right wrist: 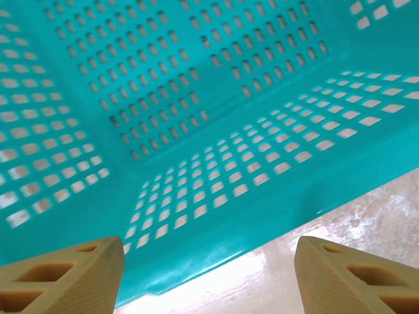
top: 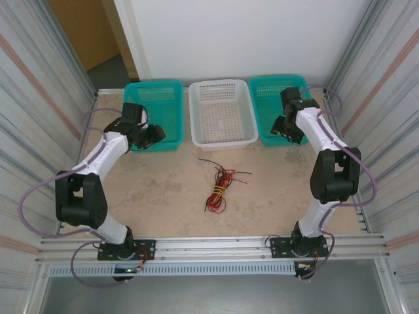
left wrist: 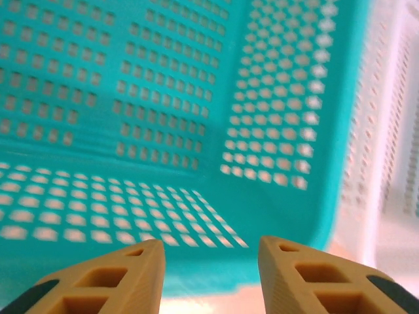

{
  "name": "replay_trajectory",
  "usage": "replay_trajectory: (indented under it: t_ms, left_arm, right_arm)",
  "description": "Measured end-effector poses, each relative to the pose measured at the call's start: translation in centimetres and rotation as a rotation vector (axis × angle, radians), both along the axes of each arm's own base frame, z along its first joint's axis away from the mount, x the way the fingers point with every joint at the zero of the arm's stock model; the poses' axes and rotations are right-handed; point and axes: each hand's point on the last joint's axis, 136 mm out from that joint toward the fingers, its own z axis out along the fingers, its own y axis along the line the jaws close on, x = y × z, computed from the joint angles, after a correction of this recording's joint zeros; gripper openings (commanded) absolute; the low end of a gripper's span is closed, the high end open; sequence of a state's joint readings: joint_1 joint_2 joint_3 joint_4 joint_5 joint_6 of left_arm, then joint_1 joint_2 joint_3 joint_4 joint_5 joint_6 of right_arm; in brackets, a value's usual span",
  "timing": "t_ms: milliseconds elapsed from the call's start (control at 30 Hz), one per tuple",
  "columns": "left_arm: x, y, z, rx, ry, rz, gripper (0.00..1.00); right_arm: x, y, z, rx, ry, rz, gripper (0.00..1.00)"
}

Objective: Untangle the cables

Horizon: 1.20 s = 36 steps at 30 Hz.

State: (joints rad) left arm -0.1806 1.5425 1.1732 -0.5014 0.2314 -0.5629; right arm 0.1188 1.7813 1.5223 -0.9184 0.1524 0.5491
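The cables [top: 219,184] lie in a tangled bunch of red, black and pale yellow strands on the table's middle, in front of the white basket. My left gripper [top: 155,133] hovers over the near right corner of the left teal basket [top: 157,104], far to the left of the bunch. Its tan fingers [left wrist: 124,278] stand open with nothing between them. My right gripper [top: 283,127] hangs at the near left edge of the right teal basket [top: 275,91], open wide and empty, its fingers [right wrist: 72,275] spread over the basket's wall [right wrist: 216,216].
A white perforated basket [top: 222,114] stands between the two teal ones at the back. Corrugated walls close in both sides. An aluminium rail [top: 209,247] with the arm bases runs along the near edge.
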Motion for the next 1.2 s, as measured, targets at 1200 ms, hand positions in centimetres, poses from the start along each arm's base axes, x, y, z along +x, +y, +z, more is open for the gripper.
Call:
replay_trajectory:
  t_ms: [1200]
  left_arm:
    - [-12.0, -6.0, -3.9, -0.003, 0.068, -0.175, 0.37]
  right_arm:
    - [1.6, 1.9, -1.2, 0.012, 0.047, 0.043, 0.6]
